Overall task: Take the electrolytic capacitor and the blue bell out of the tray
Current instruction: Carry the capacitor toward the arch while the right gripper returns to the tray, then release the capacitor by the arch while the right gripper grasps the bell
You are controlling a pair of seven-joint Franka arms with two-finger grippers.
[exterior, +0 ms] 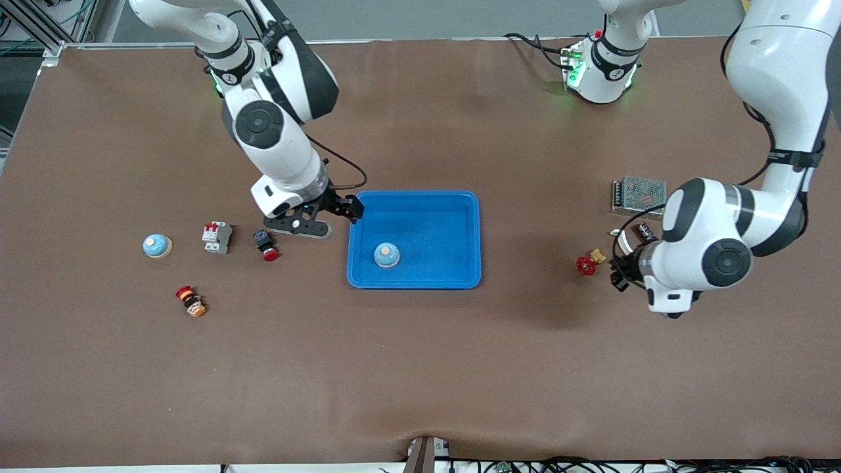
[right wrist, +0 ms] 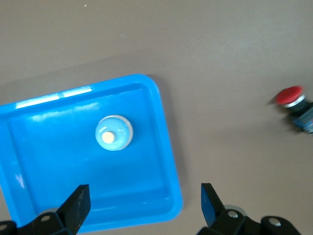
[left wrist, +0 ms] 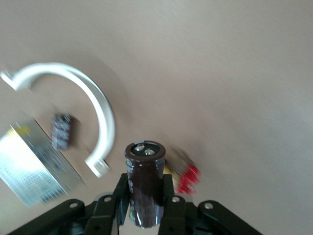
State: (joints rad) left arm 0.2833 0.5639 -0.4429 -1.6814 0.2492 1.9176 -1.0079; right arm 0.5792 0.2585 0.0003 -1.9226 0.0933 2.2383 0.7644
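Note:
My left gripper (left wrist: 145,190) is shut on a dark brown cylindrical capacitor (left wrist: 145,176) and holds it above the table, beside the red valve handle (exterior: 586,265), at the left arm's end (exterior: 619,270). My right gripper (exterior: 336,214) is open and empty over the corner of the blue tray (exterior: 414,196) at the right arm's end; the wrist view shows its fingers spread wide (right wrist: 144,200) over the tray's rim (right wrist: 170,166). A light blue bell (exterior: 386,255) sits in the tray, also in the right wrist view (right wrist: 113,132). A second bell (exterior: 157,246) stands on the table toward the right arm's end.
A circuit breaker (exterior: 217,236), a red push button (exterior: 266,245) and an emergency stop button (exterior: 190,301) lie between the second bell and the tray. A metal power supply (exterior: 638,194), a white ring (left wrist: 105,112) and a small dark part (left wrist: 62,129) lie near the left gripper.

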